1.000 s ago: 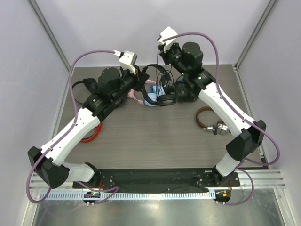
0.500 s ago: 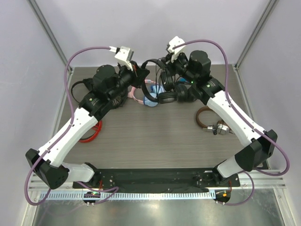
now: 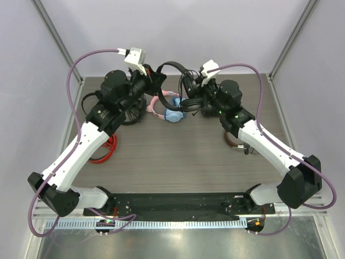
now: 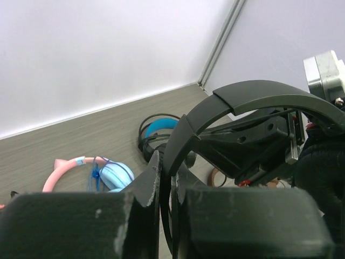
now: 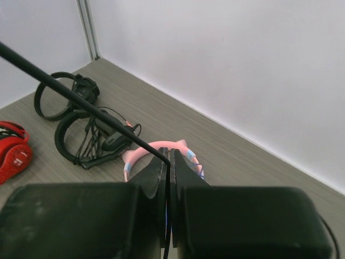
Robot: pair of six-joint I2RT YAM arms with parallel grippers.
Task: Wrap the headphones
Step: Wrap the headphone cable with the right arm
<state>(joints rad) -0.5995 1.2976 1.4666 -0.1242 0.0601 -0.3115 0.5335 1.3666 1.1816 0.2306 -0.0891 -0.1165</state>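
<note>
The left claw (image 4: 166,163) is clamped tight on the middle of the headband of the headphones (image 4: 253,93), with the band pinched between its fingertips. From there the band rises and arcs away over the front of this claw, toward the right arm. In the top view the headphones hang in the air between the two claws, above the far part of the table (image 3: 178,162), and an earcup (image 3: 188,84) sits just ahead of the right claw. The right claw (image 5: 168,160) is also closed, its fingers nipping the thin black cable (image 5: 54,82). The cable runs taut from the claw's tips up and away to its left. Below both claws, on the table, lies a pink pair (image 3: 172,115) with blue cups, seen just beyond the right claw's fingertips in the right wrist view. A blue-lined pair (image 4: 160,125) lies on the table ahead of the left claw, under the arc of the band. Further off to the right claw's left, two black pairs (image 5: 86,135) lie side by side, with a red pair (image 5: 13,154) near the edge of that view.
</note>
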